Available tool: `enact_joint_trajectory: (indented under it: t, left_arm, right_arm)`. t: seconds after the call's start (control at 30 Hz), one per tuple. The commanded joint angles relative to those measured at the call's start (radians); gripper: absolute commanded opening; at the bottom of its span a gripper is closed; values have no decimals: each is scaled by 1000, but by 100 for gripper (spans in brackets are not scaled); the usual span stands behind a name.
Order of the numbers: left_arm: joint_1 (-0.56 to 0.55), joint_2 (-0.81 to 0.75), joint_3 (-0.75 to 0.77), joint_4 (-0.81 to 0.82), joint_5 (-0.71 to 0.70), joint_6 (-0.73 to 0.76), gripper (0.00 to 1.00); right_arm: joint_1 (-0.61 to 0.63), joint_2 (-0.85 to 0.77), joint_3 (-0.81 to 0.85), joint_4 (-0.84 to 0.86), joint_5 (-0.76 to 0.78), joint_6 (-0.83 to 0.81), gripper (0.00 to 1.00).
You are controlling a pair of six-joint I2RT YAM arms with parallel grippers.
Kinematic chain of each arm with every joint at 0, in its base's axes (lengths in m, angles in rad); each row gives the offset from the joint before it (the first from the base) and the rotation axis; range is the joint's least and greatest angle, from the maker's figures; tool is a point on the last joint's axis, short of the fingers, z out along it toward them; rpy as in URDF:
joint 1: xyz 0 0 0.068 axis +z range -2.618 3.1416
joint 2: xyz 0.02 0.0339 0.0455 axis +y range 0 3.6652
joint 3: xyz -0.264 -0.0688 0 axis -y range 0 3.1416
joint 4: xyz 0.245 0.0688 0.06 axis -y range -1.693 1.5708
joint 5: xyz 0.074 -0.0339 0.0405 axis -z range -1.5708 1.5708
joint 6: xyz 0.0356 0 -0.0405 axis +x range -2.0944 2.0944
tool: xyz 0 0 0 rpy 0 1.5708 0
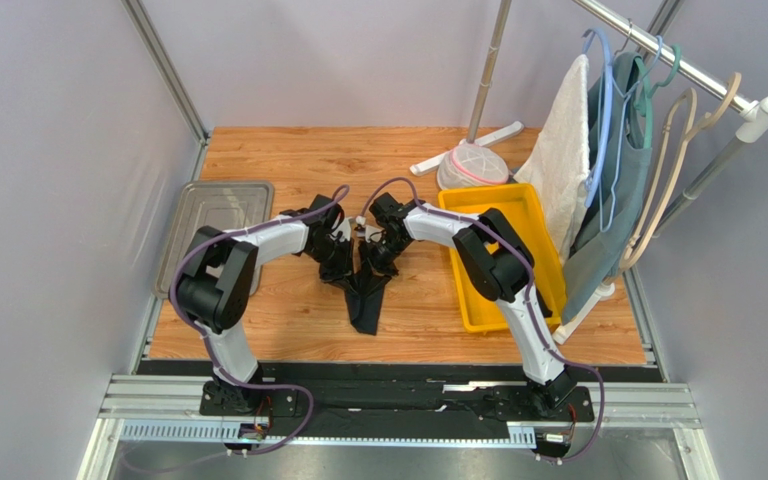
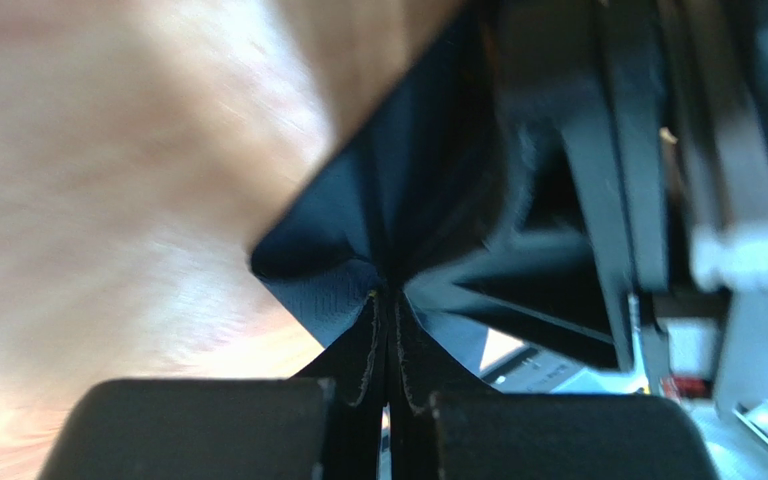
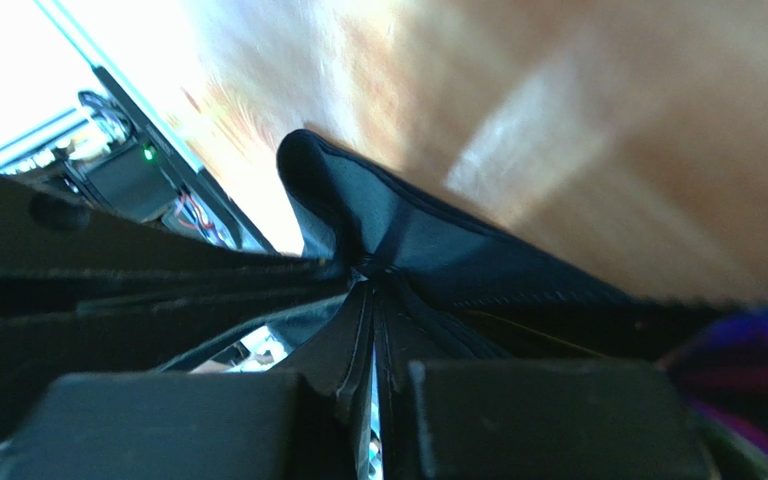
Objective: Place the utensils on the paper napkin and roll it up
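Closest in: left claw is pinched fully shut, with a fold of the paper napkin clamped between its pads. Right claw is the same, closed tight on another fold of the same black sheet.

Top view puts both grips near the middle of the desk, claws just beside each other, left one on the left.

Napkin is not flat. It's bunched and creased between the two grips, with a tail hanging toward the near edge. Can't tell if the tip touches the wood or hangs just clear.

One utensil shows only as a blurred purple sheen at the right edge of the right wrist view, just beside the napkin. Can't tell if it's wrapped in or lying next to it. No cutlery visible loose on the desk from above.

Yellow bin on the right and grey tray far left are both well apart from the work.

My read:
- Placing step looks done.
- Wrapping is underway but messy, more a gathered bundle than a roll.
- Left to do: tighten it into a proper roll around the handles, set it down, let go.
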Motion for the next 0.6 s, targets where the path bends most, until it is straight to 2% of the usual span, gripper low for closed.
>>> enact_joint_trajectory:
  t: [0.0,0.17,0.43,0.53,0.57]
  left_arm:
    - [24,86,106,-124,-90,89,0]
    - [47,152,206,-186,-100,150,0]
    - [97,151,198,-199,-120,176,0]
    - [105,169,206,-204,-113,184,0]
    - [105,174,213,-206,-111,184,0]
  right_arm:
    - [-21,95,38,104,317,-8,0]
    - [-33,95,102,106,354,-11,0]
    - [-53,107,158,109,377,-3,0]
    - [-70,54,152,123,316,18,5]
    - [-74,34,132,146,273,26,10]
